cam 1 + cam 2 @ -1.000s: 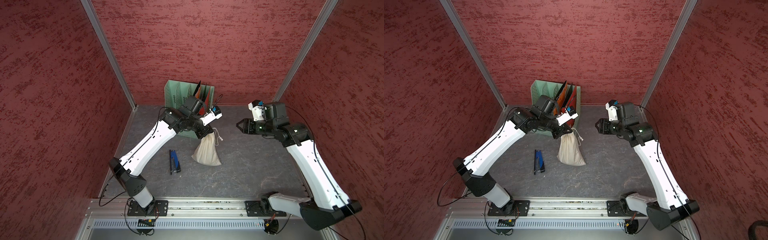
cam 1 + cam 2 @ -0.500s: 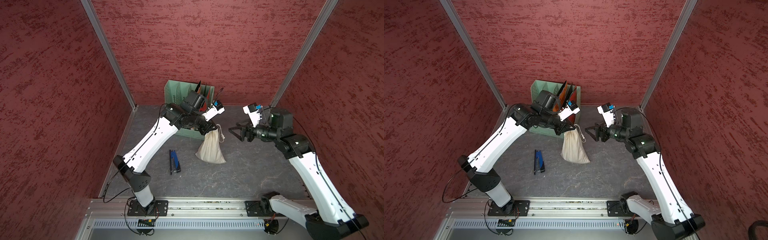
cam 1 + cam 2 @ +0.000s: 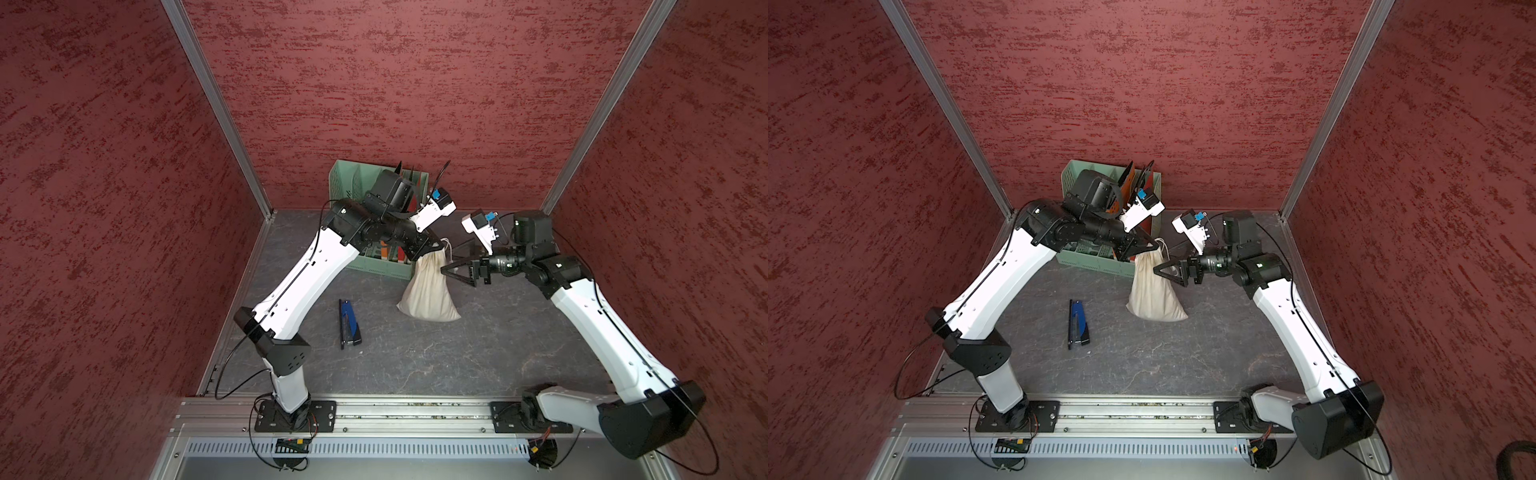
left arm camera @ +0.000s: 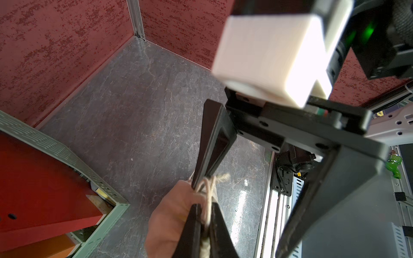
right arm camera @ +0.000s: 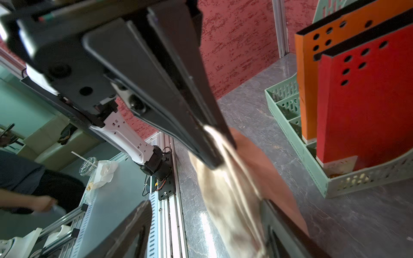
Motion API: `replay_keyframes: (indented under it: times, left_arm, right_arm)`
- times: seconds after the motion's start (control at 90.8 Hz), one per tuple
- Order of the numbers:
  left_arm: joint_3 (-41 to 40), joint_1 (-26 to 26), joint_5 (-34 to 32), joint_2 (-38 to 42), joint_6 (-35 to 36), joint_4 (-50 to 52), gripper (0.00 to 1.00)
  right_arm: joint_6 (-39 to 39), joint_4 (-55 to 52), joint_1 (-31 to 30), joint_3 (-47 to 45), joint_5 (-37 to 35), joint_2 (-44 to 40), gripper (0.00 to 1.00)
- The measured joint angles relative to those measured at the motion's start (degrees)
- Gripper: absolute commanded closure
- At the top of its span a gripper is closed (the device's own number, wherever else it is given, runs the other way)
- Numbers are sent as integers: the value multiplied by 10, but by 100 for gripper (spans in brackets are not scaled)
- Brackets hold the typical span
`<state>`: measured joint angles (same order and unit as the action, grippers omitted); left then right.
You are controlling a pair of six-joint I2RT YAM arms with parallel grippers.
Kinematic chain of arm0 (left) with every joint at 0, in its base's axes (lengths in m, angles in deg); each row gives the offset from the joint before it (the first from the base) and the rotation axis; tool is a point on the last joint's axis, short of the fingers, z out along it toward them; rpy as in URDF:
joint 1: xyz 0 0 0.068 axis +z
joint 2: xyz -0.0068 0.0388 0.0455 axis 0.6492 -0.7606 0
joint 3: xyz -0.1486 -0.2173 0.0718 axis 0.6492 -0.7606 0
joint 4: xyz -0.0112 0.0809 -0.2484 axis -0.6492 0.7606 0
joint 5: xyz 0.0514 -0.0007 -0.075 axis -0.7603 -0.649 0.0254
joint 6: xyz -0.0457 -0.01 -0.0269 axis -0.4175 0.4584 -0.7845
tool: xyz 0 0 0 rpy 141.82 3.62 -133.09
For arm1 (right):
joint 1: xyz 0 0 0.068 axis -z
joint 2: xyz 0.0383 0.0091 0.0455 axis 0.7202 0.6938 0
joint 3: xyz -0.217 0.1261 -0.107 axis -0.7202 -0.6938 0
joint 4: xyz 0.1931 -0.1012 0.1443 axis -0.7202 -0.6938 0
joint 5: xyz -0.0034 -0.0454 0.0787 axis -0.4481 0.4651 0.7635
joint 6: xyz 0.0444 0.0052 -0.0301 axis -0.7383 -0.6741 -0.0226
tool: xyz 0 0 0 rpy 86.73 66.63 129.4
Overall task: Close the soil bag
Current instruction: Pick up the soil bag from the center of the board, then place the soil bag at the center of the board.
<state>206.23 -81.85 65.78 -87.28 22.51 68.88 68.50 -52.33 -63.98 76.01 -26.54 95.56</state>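
The soil bag (image 3: 428, 295) (image 3: 1154, 299) is a cream cloth sack hanging above the grey floor, its gathered neck held up. My left gripper (image 3: 432, 249) (image 3: 1148, 246) is shut on the neck and its thin cords, seen close in the left wrist view (image 4: 205, 207) above the bag (image 4: 169, 214). My right gripper (image 3: 446, 269) (image 3: 1158, 270) is open. It reaches in sideways, just below the left one. In the right wrist view it (image 5: 205, 201) has the bag's upper cloth (image 5: 234, 201) between its spread fingers.
A green slotted organiser (image 3: 353, 187) (image 3: 1075, 174) with red and orange dividers stands right behind the bag, partly under my left arm. A blue stapler (image 3: 349, 322) (image 3: 1077, 324) lies on the floor to the bag's left. Red walls enclose three sides.
My right arm has swung left to the bag and its jaws have opened wider, now either side of the cloth. My left gripper has shifted the neck slightly to the right.
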Motion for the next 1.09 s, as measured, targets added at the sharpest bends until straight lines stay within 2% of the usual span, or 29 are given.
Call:
replay_keyframes:
  times: [0.11, 0.187, 0.22, 0.297, 0.342, 0.485, 0.496, 0.584, 0.617, 0.628, 0.639, 0.661, 0.87, 0.992, 1.091]
  left_arm:
    - [22, -5, 1, -20, -3, 5, 100]
    - [32, -7, 2, -29, -7, 9, 100]
    - [36, -8, 3, -31, -9, 11, 100]
    - [45, -11, 6, -35, -14, 12, 100]
    - [49, -13, 9, -37, -18, 13, 100]
    - [56, -17, 11, -43, -24, 8, 100]
    - [56, -17, 12, -44, -24, 6, 97]
    - [56, -19, 12, -46, -27, -10, 63]
    - [57, -20, 9, -46, -29, -16, 36]
    - [58, -20, 9, -46, -33, -18, 18]
    - [59, -20, 8, -46, -30, -19, 9]
    - [59, -20, 5, -45, -32, -23, 2]
    - [25, -13, -54, -13, -43, -44, 0]
    - [-50, -1, -99, 49, -61, -68, 0]
    - [-137, 13, -131, 130, -85, -106, 0]
  right_arm:
    - [2, 22, -8, -18, 3, 8, 30]
    - [1, 35, -8, -33, -3, 8, 42]
    - [1, 39, -8, -36, -6, 8, 50]
    - [0, 51, -8, -43, -19, 7, 86]
    - [-2, 60, -8, -48, -31, 4, 100]
    - [-19, 94, -10, -78, -80, -30, 100]
    - [-22, 96, -10, -80, -84, -34, 100]
    - [-38, 98, -11, -90, -132, -63, 100]
    - [-43, 95, -11, -91, -151, -70, 100]
    - [-44, 94, -11, -91, -156, -72, 100]
    - [-46, 93, -10, -91, -162, -73, 100]
    - [-48, 90, -10, -90, -175, -76, 100]
    - [-79, 36, -10, -42, -291, -67, 100]
    - [-105, 25, -8, 10, -355, -45, 100]
    - [-131, 29, -7, 43, -402, -22, 100]
